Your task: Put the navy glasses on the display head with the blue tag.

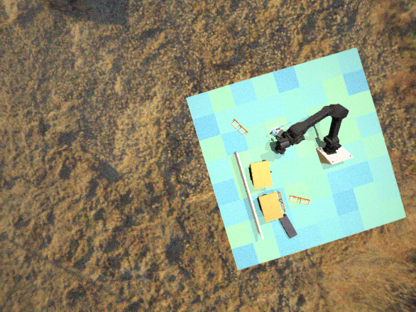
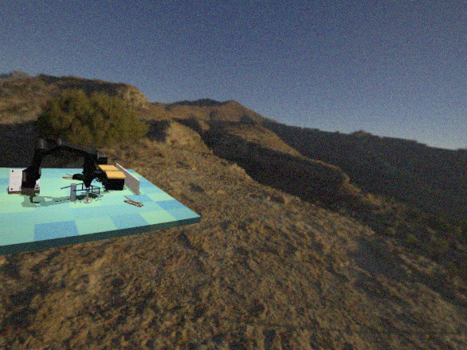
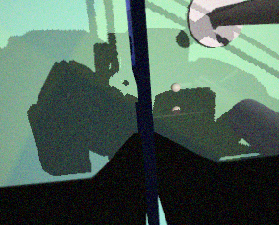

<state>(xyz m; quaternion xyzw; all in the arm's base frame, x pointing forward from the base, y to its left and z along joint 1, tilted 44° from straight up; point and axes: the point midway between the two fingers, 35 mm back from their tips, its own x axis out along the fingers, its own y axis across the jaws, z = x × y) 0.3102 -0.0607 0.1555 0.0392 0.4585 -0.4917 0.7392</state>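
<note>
Patchwork-square tabletop [image 1: 376,191] [image 2: 56,218] beneath; the nearly closed claw [image 1: 277,134] [image 2: 88,186] [image 3: 143,140] pinches thin, angular navy glasses [image 1: 284,126] [image 2: 95,187] [image 3: 142,87]

The thin-framed navy glasses [image 1: 285,125] [image 2: 80,185] [image 3: 144,96] are held roughly level, just above the blue-green patchwork tabletop [image 1: 376,191] [image 2: 24,230].
</note>
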